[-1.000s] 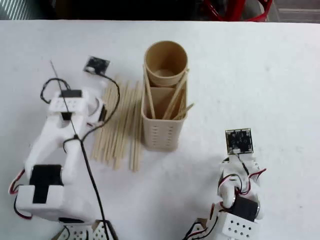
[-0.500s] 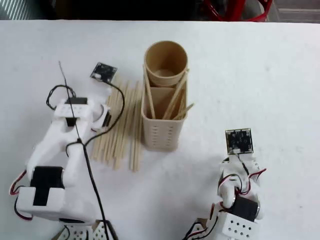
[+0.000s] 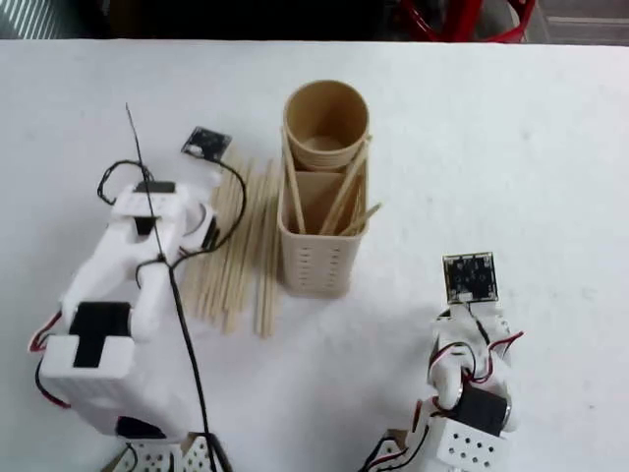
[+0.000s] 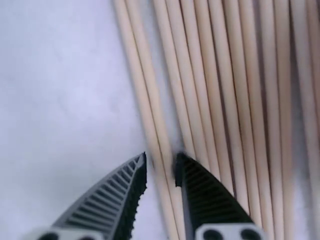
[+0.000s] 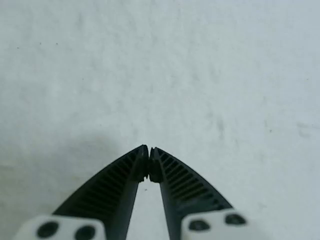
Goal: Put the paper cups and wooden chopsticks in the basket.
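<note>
I'm on the chopstick step. The cups [image 3: 326,118] sit in the basket [image 3: 314,267] with a few sticks, but the main pile of chopsticks [image 3: 239,258] lies on the desk [image 3: 511,147] just beside the basket. My left gripper [image 4: 161,169] is low over the pile's outer edge, fingers [image 4: 131,186] narrowly spread astride the outermost sticks. Next I'd close on them, lift level, and swing over to the basket. The right gripper [image 5: 149,165] is parked over bare desk, fingers pressed together.
</note>
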Robot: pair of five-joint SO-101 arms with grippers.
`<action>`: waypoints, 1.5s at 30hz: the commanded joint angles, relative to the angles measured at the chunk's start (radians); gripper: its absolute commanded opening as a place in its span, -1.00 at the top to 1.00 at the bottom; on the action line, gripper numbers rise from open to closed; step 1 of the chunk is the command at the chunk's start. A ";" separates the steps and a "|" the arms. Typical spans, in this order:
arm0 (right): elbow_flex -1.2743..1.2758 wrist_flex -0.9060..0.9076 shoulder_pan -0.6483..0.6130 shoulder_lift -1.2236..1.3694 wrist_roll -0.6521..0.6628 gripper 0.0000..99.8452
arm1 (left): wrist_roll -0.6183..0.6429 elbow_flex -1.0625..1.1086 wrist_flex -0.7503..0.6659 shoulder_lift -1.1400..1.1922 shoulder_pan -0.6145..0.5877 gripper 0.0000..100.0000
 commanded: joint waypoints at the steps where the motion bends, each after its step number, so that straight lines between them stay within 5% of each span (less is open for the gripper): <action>1: 0.009 0.001 0.007 -0.005 0.002 0.96 | -0.008 -0.052 0.026 0.007 -0.005 0.77; 19: 0.009 0.001 0.007 -0.005 0.002 0.96 | 0.040 -0.069 0.140 0.018 0.015 0.66; 29: 0.009 0.001 0.007 -0.005 0.002 0.96 | 0.038 -0.052 0.133 0.015 0.015 0.96; 45: 0.009 0.001 0.007 -0.005 0.002 0.96 | 0.005 0.118 0.068 -0.263 0.015 0.95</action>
